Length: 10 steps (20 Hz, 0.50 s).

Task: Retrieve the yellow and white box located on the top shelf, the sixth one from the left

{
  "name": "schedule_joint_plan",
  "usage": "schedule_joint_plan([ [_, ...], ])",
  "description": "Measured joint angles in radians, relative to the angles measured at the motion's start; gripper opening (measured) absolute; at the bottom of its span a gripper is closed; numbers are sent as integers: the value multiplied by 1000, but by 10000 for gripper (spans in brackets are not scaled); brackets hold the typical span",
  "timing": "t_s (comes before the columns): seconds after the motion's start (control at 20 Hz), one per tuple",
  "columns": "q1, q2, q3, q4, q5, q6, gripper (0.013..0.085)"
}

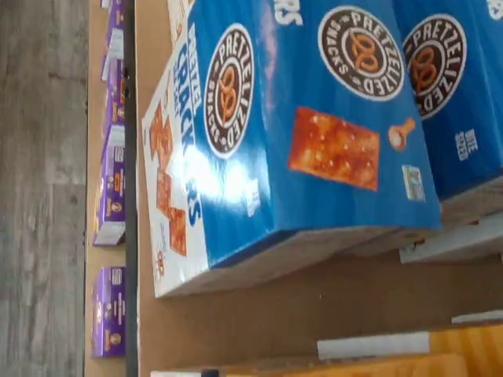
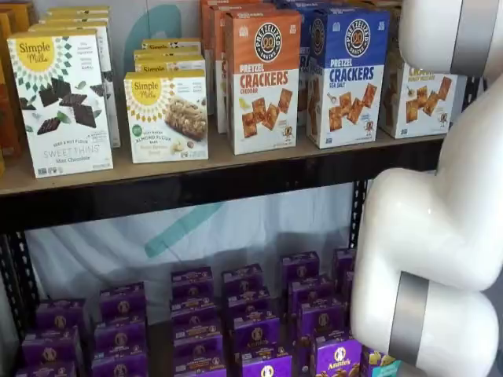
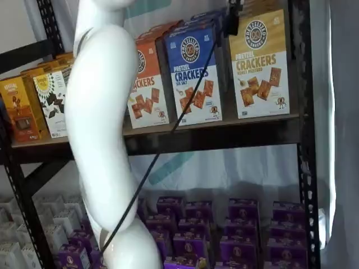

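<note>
I see the tall yellow and white box (image 3: 259,68) of pretzel crackers standing upright at the right end of the top shelf (image 3: 224,136), a light brown wooden board with a black metal front rail. Just left of it stands the blue-topped carton (image 3: 193,75), then the orange-topped carton (image 3: 147,89). My white arm (image 3: 104,145) blocks much of both shelf views. I cannot make out the jaws themselves, though they read fully spread; nothing appears held. Purple boxes (image 2: 251,326) fill the lower shelf.
</note>
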Motion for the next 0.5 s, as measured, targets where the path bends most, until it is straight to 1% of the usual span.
schedule_joint_plan([
  [0.25,17,-15,41,-36,-54,-20,850],
  [0.5,20,-18,53,-43,-59,-24,850],
])
